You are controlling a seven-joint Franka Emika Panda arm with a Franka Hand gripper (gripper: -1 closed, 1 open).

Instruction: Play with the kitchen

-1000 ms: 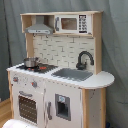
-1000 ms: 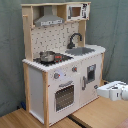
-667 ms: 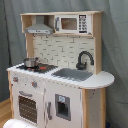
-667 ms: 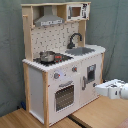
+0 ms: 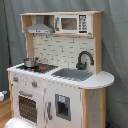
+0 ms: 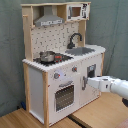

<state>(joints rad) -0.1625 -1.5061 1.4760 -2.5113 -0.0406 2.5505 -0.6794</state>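
The kitchen (image 5: 60, 75) (image 6: 60, 65) is a tall white and light-wood toy unit that shows in both exterior views. It has a black faucet (image 5: 84, 59) over a grey sink (image 5: 74, 74). A small metal pot (image 5: 31, 62) (image 6: 47, 56) sits on the stove. The oven door (image 5: 27, 107) (image 6: 64, 96) is shut, with knobs above it. A hood (image 5: 40, 29) and a microwave (image 5: 72, 23) sit at the top. In the second exterior view my white arm reaches in from the right, and my gripper (image 6: 88, 83) is just in front of the cabinet door (image 6: 91, 76) under the sink.
A grey curtain (image 5: 115, 50) hangs behind the kitchen. The kitchen stands on a light wooden tabletop (image 6: 100, 112). A white shape (image 5: 19, 123) lies at the bottom edge of the first exterior view, below the oven.
In the second exterior view my arm has moved left, from the right edge up to the front of the cabinet door. The kitchen has not changed.
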